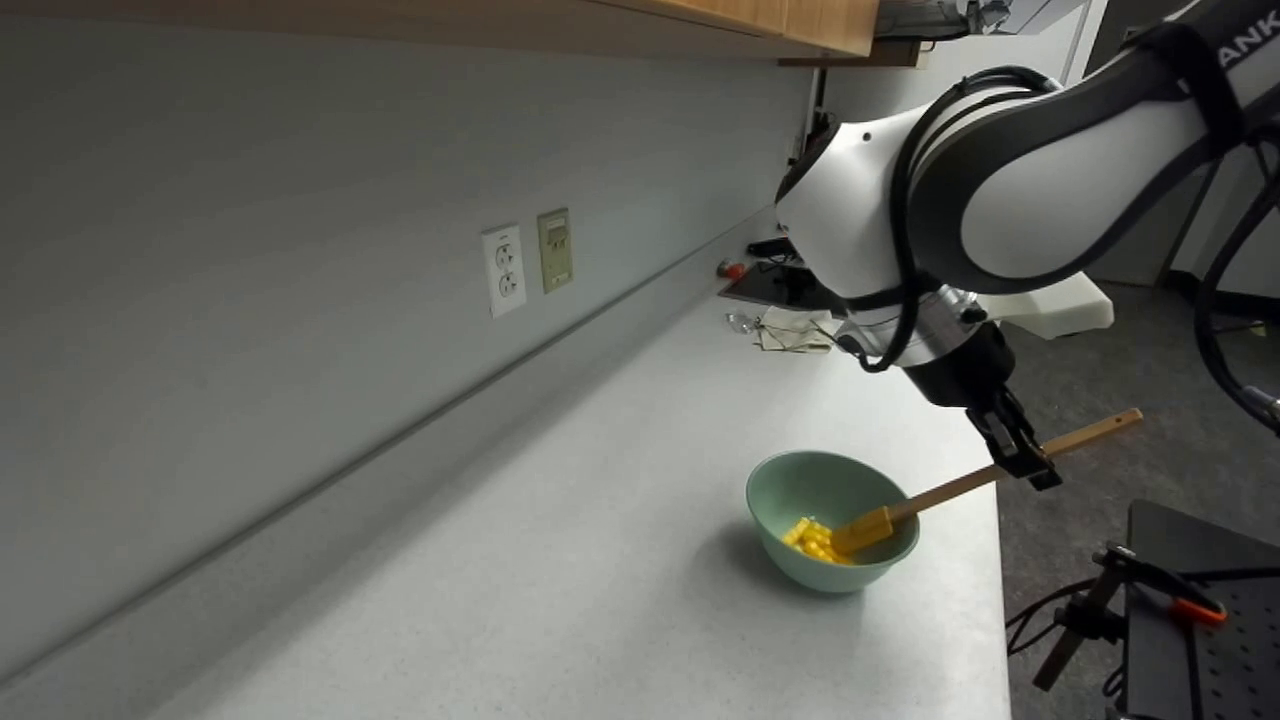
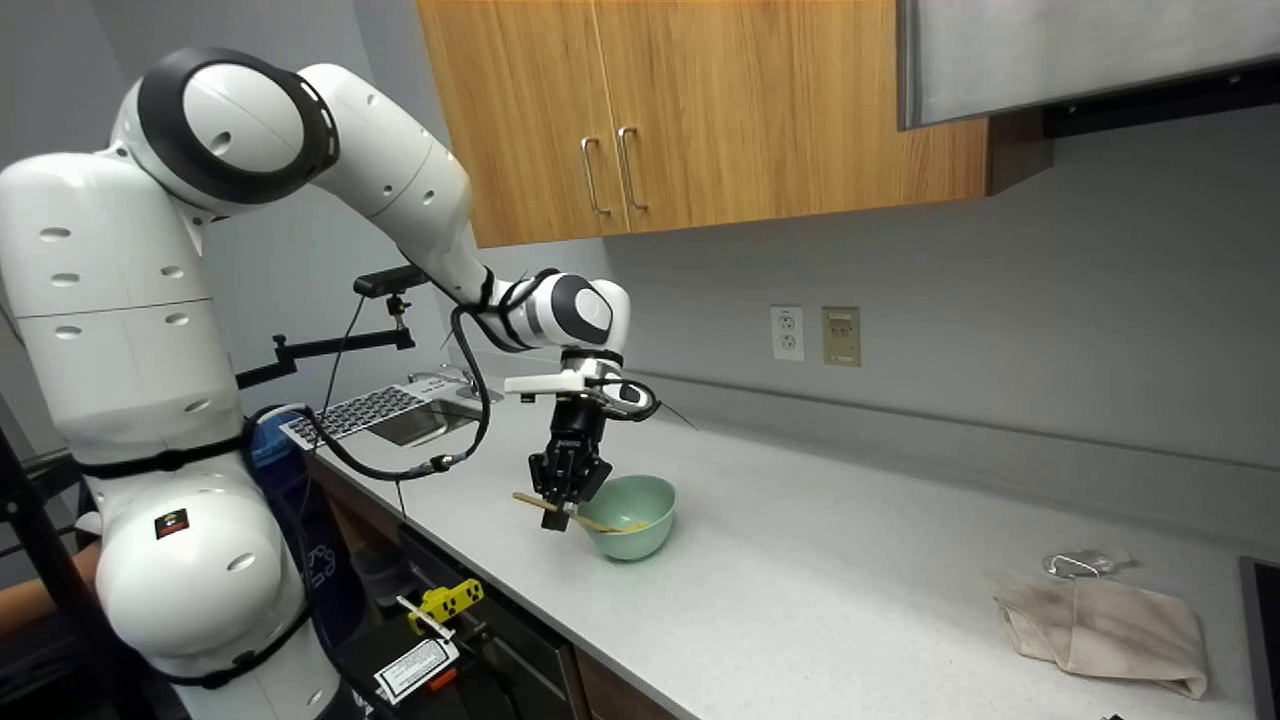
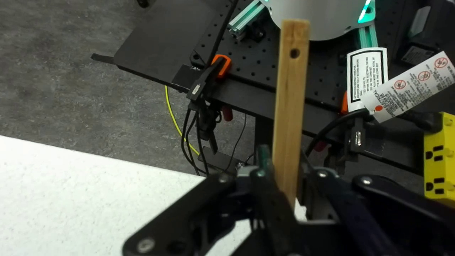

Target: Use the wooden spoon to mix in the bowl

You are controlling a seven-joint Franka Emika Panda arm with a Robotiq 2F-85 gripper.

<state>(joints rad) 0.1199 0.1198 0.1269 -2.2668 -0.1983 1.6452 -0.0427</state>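
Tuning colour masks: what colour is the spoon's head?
Yellow; the spoon's head shows best in an exterior view.

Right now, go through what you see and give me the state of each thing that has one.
Gripper, shut on the wooden spoon.
Wooden spoon, tilted, its yellow head in the bowl.
Bowl, mouth up on the counter, holding yellow pieces.
Cabinet doors, shut.
Cloth, folded on the counter.
Base light, glowing teal.

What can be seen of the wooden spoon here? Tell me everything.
The wooden spoon has a straight tan handle, apparently wood, with a hole near its end, and a yellow head. It slants down into the bowl, head apparently against yellow pieces; contact with the bowl is unclear. The gripper is shut on the handle partway along.
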